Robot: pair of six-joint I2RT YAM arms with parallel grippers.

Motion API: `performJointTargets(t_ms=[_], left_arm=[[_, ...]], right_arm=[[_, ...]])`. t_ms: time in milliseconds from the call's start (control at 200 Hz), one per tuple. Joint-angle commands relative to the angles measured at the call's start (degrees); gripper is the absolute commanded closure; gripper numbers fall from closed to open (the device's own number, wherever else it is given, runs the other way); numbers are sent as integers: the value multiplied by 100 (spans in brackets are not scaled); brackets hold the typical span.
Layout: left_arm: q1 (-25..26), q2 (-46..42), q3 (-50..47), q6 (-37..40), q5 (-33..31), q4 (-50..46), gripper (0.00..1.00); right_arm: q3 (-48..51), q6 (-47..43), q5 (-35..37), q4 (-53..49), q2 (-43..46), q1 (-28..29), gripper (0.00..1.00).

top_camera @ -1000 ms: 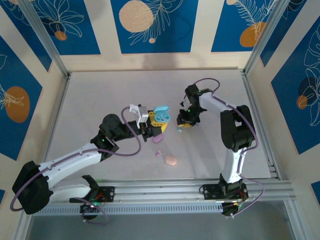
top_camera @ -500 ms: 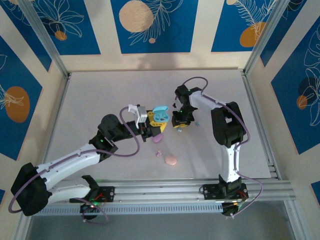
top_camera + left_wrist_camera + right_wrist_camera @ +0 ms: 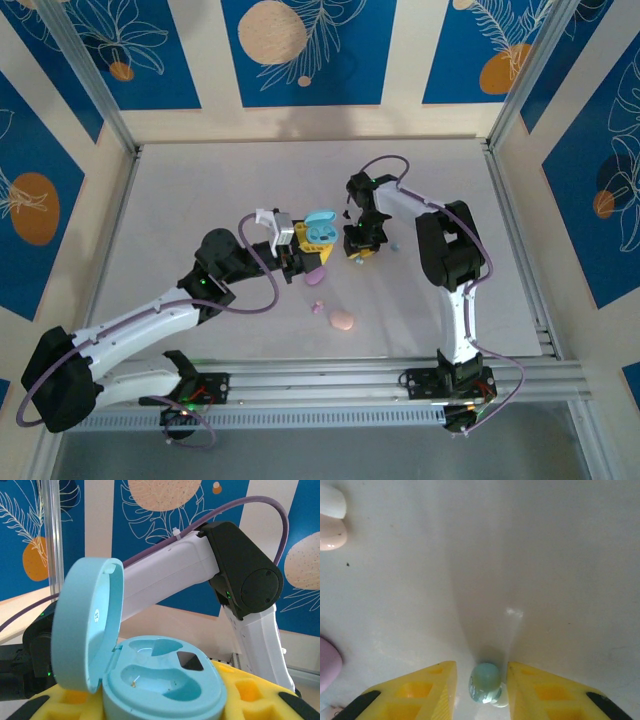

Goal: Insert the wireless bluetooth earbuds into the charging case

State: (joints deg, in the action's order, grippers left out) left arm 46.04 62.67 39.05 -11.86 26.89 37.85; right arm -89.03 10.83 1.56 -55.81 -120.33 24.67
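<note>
Yellow-fingered left gripper (image 3: 161, 706) clamps the light-blue charging case (image 3: 165, 677), wells facing up, lid (image 3: 86, 625) standing open at its left side, long axis pointing along the fingers. The right gripper (image 3: 481, 672) hangs narrowly parted astride a blue earbud (image 3: 485, 681) on the table (image 3: 550, 575), touching neither side; its axis is unclear.

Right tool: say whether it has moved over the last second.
Yes. Against the pink case lying on the table, the right tool has shifted left.

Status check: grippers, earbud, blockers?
Left gripper shut on open blue case. Right gripper straddles blue earbud, jaws apart. Case sockets empty.
</note>
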Motion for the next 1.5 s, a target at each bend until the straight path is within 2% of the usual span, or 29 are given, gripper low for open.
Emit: performJointTargets(t_ms=[0, 465, 555, 600, 815, 890, 955, 1055, 1186, 1341, 1496], left_arm=[[68, -115, 15, 24, -44, 67, 72], [72, -115, -2, -15, -53, 84, 71], [76, -113, -1, -16, -53, 85, 71], [72, -106, -2, -12, -53, 90, 71], [72, -106, -11, 3, -96, 75, 71], [76, -115, -17, 1, -126, 71, 71], [72, -118, -16, 44, -173, 26, 72], [73, -141, -24, 121, -282, -79, 72], [50, -194, -41, 274, -398, -246, 72], [-20, -288, -104, 454, -685, -345, 72], [-159, -333, -192, 481, -806, -357, 73]], right_arm=[[-157, -147, 9, -215, -130, 65, 68], [-211, -187, 134, -202, -278, 82, 71], [-212, -171, 116, -224, -276, 82, 74], [-217, -162, 116, -235, -259, 74, 80], [-90, 63, -313, -238, 187, -37, 84], [169, 285, -935, -5, 621, -205, 85], [507, 624, -2022, 463, 1116, -459, 85], [1306, 1493, -3991, 1713, 1919, -905, 85], [2062, 2974, -5851, 3556, 2566, -1313, 84], [2197, 3966, -6960, 4472, 2757, -1448, 83], [2250, 4511, -7346, 4934, 2922, -1437, 82]])
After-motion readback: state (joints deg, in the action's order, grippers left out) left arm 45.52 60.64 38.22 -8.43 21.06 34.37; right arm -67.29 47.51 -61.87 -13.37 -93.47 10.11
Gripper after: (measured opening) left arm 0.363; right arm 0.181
